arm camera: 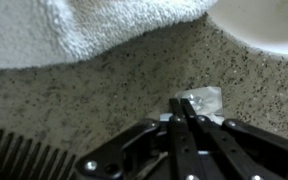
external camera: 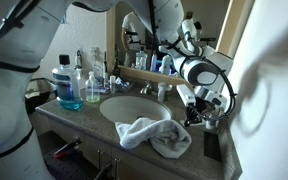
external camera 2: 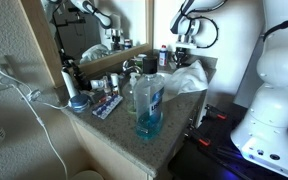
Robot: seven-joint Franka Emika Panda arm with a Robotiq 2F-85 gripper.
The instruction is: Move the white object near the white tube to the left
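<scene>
In the wrist view a small white, shiny packet (arm camera: 206,100) lies on the speckled counter. My gripper (arm camera: 182,106) is low over the counter with its two fingers pressed together, and their tips pinch the packet's near edge. In both exterior views the gripper (external camera: 194,108) (external camera 2: 181,40) hangs beside the crumpled white towel (external camera: 154,133) at the counter's end. The packet itself is too small to make out there. I cannot pick out a white tube in any view.
The white towel (arm camera: 104,30) (external camera 2: 189,78) lies close beyond the packet, with the sink basin (arm camera: 269,20) (external camera: 124,107) beside it. A black comb (arm camera: 24,155) is near the gripper. A blue mouthwash bottle (external camera: 68,85) (external camera 2: 147,100) and several toiletries stand along the mirror.
</scene>
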